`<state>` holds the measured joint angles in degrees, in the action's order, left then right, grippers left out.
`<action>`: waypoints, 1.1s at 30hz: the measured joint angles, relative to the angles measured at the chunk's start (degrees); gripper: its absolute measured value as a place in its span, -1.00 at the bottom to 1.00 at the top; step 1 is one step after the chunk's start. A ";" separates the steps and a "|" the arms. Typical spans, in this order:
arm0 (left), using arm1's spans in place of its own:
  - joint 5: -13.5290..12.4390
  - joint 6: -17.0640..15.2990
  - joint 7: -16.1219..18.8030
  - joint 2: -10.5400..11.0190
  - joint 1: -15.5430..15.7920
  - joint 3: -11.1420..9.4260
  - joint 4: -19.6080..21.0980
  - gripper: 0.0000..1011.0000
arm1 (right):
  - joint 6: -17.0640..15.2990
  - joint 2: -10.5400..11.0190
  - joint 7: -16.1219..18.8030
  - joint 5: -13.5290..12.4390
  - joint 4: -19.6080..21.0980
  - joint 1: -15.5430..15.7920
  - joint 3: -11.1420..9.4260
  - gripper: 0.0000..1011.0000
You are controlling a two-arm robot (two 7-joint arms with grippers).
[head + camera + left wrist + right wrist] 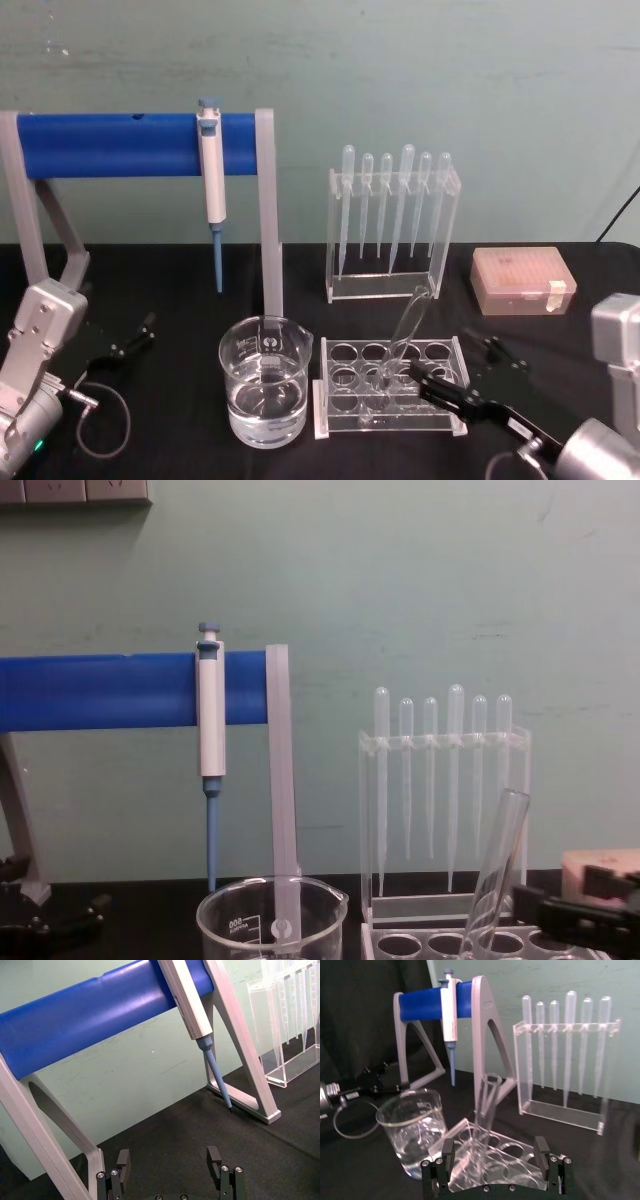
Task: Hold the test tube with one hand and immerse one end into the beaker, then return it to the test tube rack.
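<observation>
Right gripper (pixel 495 1147) spread wide, holding nothing; test tube (pixel 404 332) leans in the test tube rack (pixel 322 396) just ahead of its fingertips.
The beaker (pixel 265 392) sits past the tube on the gripper's left. Left gripper (pixel 169 1156) parked far off, fingers also apart. Tube looks light, stiff, slick, brittle thin glass: likely best pinched on the bare wall above the rack, below the rim, gentle squeeze, lift along its lean.
</observation>
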<state>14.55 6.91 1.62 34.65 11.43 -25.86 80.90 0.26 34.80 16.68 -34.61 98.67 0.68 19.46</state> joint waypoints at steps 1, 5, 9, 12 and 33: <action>0.00 0.00 0.00 0.00 0.00 0.00 0.00 0.98 | -0.35 -1.21 0.50 -0.12 -0.84 -1.00 0.46 0.98; 0.00 0.00 0.00 0.00 0.00 0.00 0.00 0.98 | -1.36 -4.15 1.14 -0.44 -3.27 -3.39 1.29 0.98; 0.00 0.00 0.00 0.00 0.00 0.00 0.00 0.98 | -1.95 -6.68 1.61 -0.99 -5.18 -5.00 1.45 0.98; 0.00 0.00 0.00 0.00 0.00 0.00 0.00 0.98 | -1.94 -8.78 2.30 -1.91 -6.60 -5.91 1.14 0.98; 0.00 0.00 0.00 0.00 0.00 0.00 0.00 0.98 | -1.77 -13.33 2.86 -4.42 -9.62 -7.58 -0.03 0.54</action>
<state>14.55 6.91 1.62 34.65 11.43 -25.86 80.90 -1.51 21.47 19.55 -39.03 89.05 -6.90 19.43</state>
